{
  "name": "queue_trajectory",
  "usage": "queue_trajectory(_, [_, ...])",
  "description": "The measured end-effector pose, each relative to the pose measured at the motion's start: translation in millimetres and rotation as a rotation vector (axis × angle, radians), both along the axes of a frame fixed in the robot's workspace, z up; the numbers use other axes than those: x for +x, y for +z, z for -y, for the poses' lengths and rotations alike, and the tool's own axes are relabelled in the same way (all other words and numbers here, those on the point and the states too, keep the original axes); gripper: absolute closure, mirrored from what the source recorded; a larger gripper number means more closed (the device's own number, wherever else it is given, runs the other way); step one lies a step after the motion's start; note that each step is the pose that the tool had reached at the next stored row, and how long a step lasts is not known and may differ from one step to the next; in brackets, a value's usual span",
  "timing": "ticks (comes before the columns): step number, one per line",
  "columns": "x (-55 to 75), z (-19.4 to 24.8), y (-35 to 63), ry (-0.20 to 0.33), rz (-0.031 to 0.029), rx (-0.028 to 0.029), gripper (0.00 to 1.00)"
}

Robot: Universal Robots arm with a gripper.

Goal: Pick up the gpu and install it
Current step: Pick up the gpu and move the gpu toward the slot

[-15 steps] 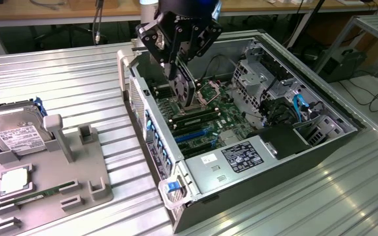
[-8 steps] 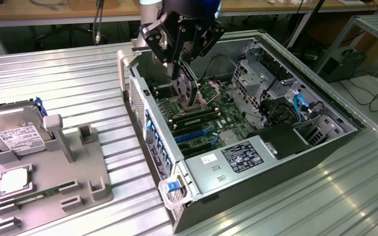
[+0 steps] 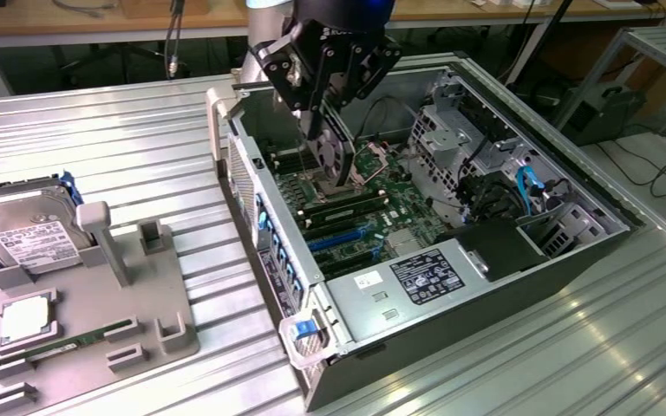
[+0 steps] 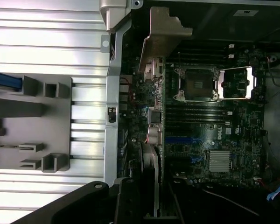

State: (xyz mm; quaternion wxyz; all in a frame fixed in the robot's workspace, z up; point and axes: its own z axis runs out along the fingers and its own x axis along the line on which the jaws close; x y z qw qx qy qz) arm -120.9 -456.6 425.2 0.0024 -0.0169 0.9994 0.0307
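Observation:
The gpu (image 3: 333,152) is a dark flat card that hangs edge-down inside the open computer case (image 3: 564,230), just above the motherboard (image 3: 362,221). My gripper (image 3: 325,108) is shut on its upper edge. In the wrist view the gpu (image 4: 154,149) shows edge-on, with its silver bracket (image 4: 161,32) next to the case's rear wall. It runs at right angles to the blue expansion slots (image 4: 184,140). The black gripper fingers (image 4: 126,200) sit close to the camera.
A grey fixture tray (image 3: 153,303) lies at the exterior view's left. It holds a hard drive (image 3: 27,230), a processor chip (image 3: 27,314) and a memory stick (image 3: 62,342). Inside the case are an open processor socket (image 4: 198,84), a labelled power supply (image 3: 426,277) and blue cables (image 3: 530,186).

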Motion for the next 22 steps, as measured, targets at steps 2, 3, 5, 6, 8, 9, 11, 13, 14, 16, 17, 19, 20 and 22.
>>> queue_trajectory(2, [2.8,0.0,0.0,0.000,0.0001,-0.0001,0.73])
queue_trajectory(3, [4.3,0.0,0.0,0.000,0.0000,0.0000,0.73])
queue_trajectory(5, [6.4,0.1,-0.1,0.000,0.0001,0.0000,0.73])
queue_trajectory(6, [7.3,0.0,-0.1,0.000,0.0000,0.0000,0.73])
queue_trajectory(8, [9.3,0.0,-0.1,0.000,0.0001,0.0000,0.73])
queue_trajectory(9, [10.3,0.0,-0.2,0.000,0.0001,0.0001,0.73])
queue_trajectory(11, [12.5,0.0,-0.1,0.000,0.0001,0.0000,0.73])
queue_trajectory(13, [14.4,0.0,-0.2,0.000,0.0000,0.0000,0.73])
queue_trajectory(14, [15.4,0.0,-0.2,0.000,0.0000,0.0000,0.73])
queue_trajectory(16, [17.7,0.0,-0.2,0.000,0.0001,0.0000,0.73])
queue_trajectory(17, [19.0,0.0,-0.3,0.000,0.0001,0.0000,0.73])
queue_trajectory(19, [21.7,0.0,-0.3,0.000,0.0000,0.0000,0.73])
queue_trajectory(20, [22.4,0.0,-0.3,0.000,0.0000,0.0000,0.73])
queue_trajectory(22, [24.6,0.0,-0.3,0.000,0.0000,-0.0001,0.73])
